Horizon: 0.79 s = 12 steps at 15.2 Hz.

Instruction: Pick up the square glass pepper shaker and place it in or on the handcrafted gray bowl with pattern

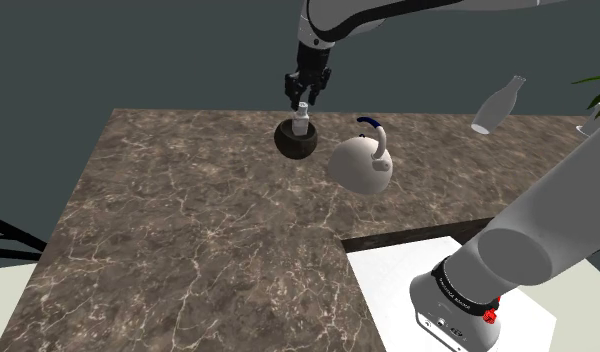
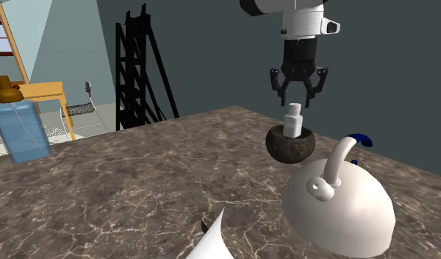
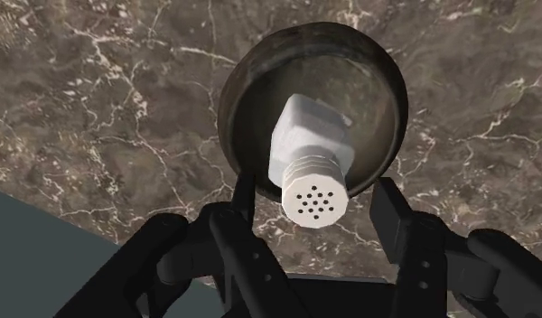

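In the shoulder view, the white pepper shaker (image 1: 301, 122) stands upright inside the dark bowl (image 1: 288, 142) at the far side of the brown marbled desk (image 1: 188, 230). The gripper (image 1: 306, 98) hangs just above it, and a white kettle (image 1: 360, 165) sits near the bowl. In the second exterior view, the fingers (image 2: 274, 81) are spread over the shaker's cap, not touching it. In the wrist view, the shaker sits in the middle of the bowl.

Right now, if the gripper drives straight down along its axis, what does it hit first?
Likely the white shaker standing in the dark bowl, directly under the open gripper. In the wrist view its cap sits between the spread fingers, so they may pass beside it; depth unclear.
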Available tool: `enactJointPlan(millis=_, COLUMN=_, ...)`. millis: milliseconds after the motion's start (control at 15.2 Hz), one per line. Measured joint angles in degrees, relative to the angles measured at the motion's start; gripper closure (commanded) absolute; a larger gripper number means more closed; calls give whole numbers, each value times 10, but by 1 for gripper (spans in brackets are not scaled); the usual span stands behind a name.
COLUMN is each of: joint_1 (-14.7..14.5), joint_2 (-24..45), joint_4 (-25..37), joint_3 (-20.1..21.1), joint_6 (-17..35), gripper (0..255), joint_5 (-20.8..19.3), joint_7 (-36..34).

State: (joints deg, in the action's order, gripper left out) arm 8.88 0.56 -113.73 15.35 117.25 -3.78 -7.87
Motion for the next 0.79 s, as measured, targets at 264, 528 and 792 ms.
enactJointPlan(millis=264, joint_1=0, joint_2=0, joint_4=0, joint_3=0, joint_6=0, gripper=0, joint_5=0, joint_7=0)
enactJointPlan(millis=528, joint_1=0, joint_2=-16, joint_4=24, joint_3=0, joint_6=-38, gripper=0, joint_5=6, joint_7=4)
enactJointPlan(millis=792, joint_1=-1, joint_2=-19, joint_4=50, joint_3=1, joint_6=-67, gripper=0, joint_5=7, joint_7=5)
